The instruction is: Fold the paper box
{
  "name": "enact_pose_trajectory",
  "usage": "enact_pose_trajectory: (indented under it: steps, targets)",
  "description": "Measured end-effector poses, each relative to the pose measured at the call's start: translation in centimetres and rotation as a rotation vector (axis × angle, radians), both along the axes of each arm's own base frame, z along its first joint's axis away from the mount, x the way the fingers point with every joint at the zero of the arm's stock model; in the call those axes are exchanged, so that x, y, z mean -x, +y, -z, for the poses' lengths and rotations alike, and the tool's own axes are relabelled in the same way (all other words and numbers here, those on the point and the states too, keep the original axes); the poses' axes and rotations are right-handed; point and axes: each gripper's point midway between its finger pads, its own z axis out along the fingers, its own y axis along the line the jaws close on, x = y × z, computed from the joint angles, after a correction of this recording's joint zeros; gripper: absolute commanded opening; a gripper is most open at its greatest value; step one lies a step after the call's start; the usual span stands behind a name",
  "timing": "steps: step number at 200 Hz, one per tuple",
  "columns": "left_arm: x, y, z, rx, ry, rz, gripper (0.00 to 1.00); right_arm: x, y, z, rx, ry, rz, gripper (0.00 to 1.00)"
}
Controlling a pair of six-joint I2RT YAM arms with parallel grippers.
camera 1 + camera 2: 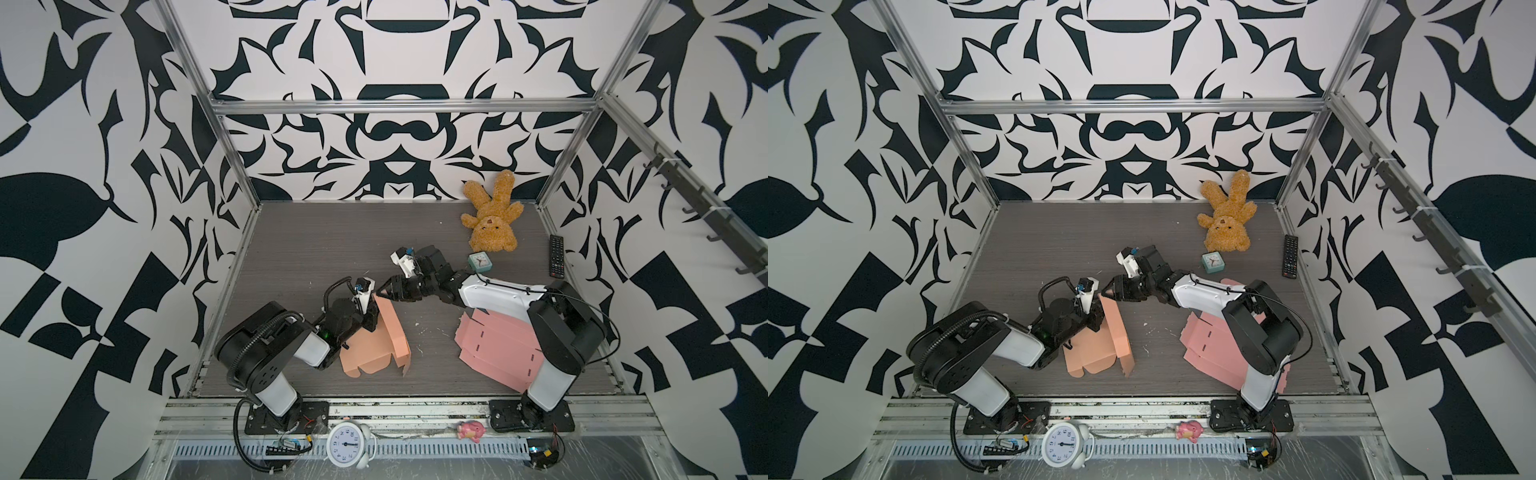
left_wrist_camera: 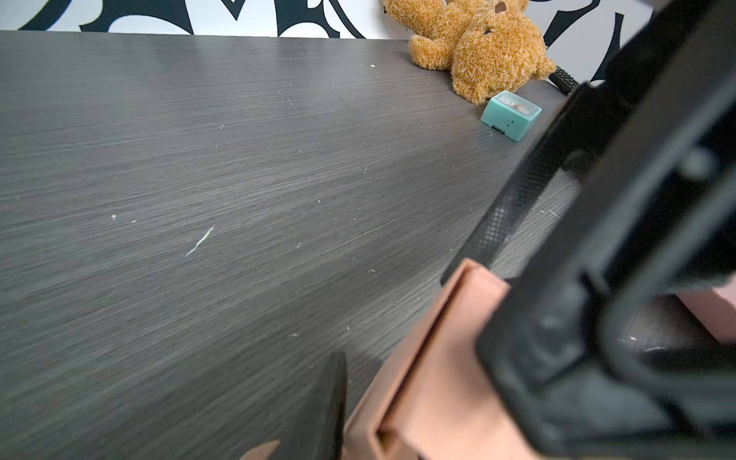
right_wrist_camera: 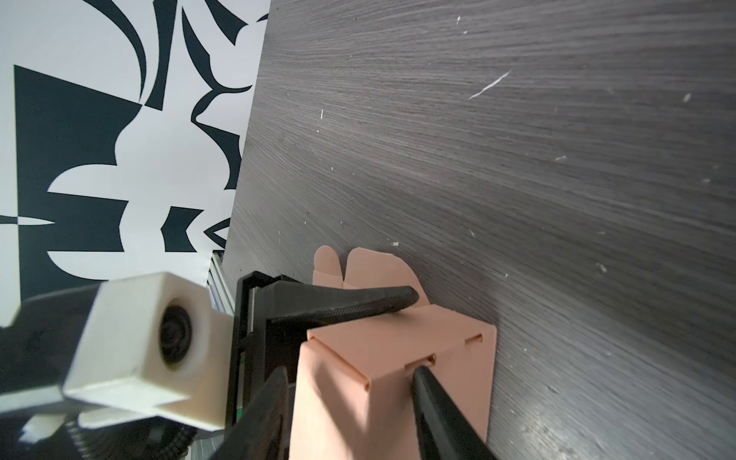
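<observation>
Hold left tool (image 1: 371, 322) parted at raised wall of peach paper box (image 1: 365, 353), on desk (image 1: 311, 249) well apart from flat pink blank (image 1: 494, 345); press tab down gently with parted right tool (image 1: 381, 289).

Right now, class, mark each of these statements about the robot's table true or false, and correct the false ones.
1. The teddy bear lies at the far end of the table. True.
2. The pink sheet stands fully folded. False: it lies flat on the table.
3. The left gripper and right gripper are both at the peach box. True.
4. The remote lies beside the peach box. False: it lies at the table's right edge, well away from the box.
</observation>
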Motion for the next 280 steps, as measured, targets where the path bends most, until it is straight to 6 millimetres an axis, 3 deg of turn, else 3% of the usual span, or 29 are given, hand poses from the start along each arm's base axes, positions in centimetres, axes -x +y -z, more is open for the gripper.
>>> enact_pose_trajectory:
  steps: [93,150,203,280]
  targets:
    - [0.3,-0.9,-0.1,0.003,0.011,0.056,0.16,-0.5,-0.2,0.1,-0.033,0.028,-0.022,0.49]
    - [0.3,-0.9,-0.7,0.016,0.002,0.053,0.22,-0.5,-0.3,0.1,-0.04,0.033,-0.02,0.49]
    - [0.8,-0.4,-0.7,0.026,0.009,0.045,0.22,-0.5,-1.3,1.3,-0.022,0.057,-0.002,0.49]
    - [0.8,-0.3,-0.7,0.026,0.012,0.037,0.14,-0.4,-1.4,1.3,-0.046,0.064,-0.001,0.48]
